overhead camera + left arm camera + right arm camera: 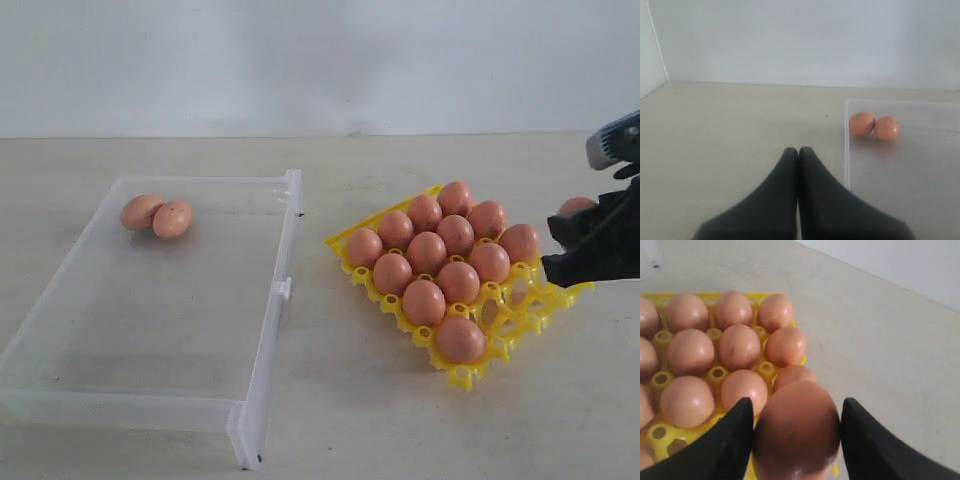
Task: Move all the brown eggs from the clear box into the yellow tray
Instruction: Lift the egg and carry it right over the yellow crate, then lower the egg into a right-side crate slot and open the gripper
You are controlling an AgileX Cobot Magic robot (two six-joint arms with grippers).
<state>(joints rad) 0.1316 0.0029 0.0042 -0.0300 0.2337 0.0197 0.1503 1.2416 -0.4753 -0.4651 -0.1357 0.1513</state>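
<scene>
Right gripper point(797, 407), jaws pinching a brown egg point(796, 440) by the yellow tray point(455, 378), next needs an empty cup point(508, 298); left gripper's point(798, 151) jaws pressed together.

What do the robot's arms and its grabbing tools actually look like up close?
Both the left tool and the right tool are a pair of smooth matte black fingers, broad at the base and tapering to rounded tips. In the exterior view, a silver-grey block sits above the right tool's black body. No cables or markings show, and little of the arms themselves is visible.
</scene>
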